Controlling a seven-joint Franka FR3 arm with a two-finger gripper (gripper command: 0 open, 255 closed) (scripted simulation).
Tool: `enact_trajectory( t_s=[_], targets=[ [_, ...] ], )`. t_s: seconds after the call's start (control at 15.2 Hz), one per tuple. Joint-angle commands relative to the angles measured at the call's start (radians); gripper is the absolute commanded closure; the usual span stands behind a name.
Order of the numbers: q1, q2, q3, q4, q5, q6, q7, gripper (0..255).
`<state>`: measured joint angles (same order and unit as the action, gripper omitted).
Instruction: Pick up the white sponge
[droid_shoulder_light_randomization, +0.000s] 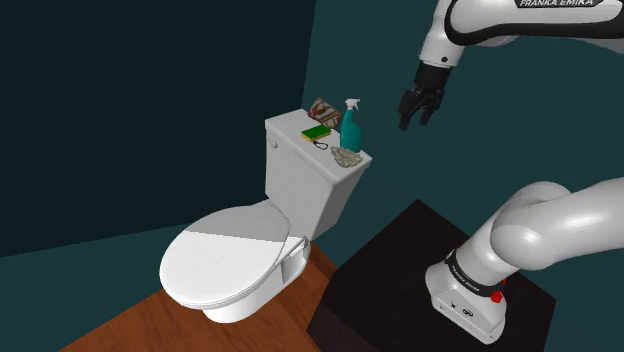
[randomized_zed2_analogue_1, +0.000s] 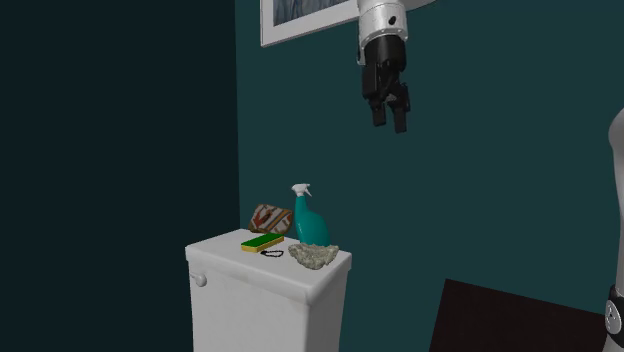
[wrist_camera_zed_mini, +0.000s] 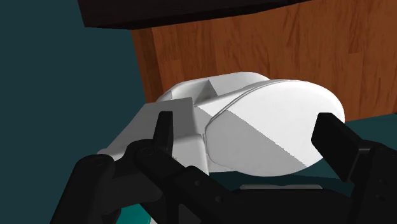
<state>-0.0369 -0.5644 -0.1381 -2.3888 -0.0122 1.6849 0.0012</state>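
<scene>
Two spread jaws in open air, well apart from pale sponge (droid_shoulder_light_randomization: 347, 156) at tank (droid_shoulder_light_randomization: 300, 175) edge

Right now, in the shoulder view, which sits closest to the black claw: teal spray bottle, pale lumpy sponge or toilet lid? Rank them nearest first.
1. Teal spray bottle, on the tank, toward the gripper.
2. Pale lumpy sponge, by the bottle's base.
3. Toilet lid, lowest, toward the view's left.
</scene>
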Motion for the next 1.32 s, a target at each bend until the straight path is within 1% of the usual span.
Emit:
enact_trajectory(
  t_s=[0.0, 0.33, 0.66, 0.99, 1.25],
  targets=[
    [-0.003, 0.064, -0.019, 0.005, -0.002, 0.051, -0.019, 0],
    [-0.008, 0.247, -0.064, 0.042, 0.010, 0.171, -0.070, 0],
    [-0.014, 0.444, -0.100, 0.113, 0.043, 0.268, -0.129, 0],
    [-0.028, 0.648, -0.121, 0.215, 0.097, 0.337, -0.192, 0],
    [-0.051, 0.814, -0.124, 0.319, 0.145, 0.370, -0.240, 0]
  ],
)
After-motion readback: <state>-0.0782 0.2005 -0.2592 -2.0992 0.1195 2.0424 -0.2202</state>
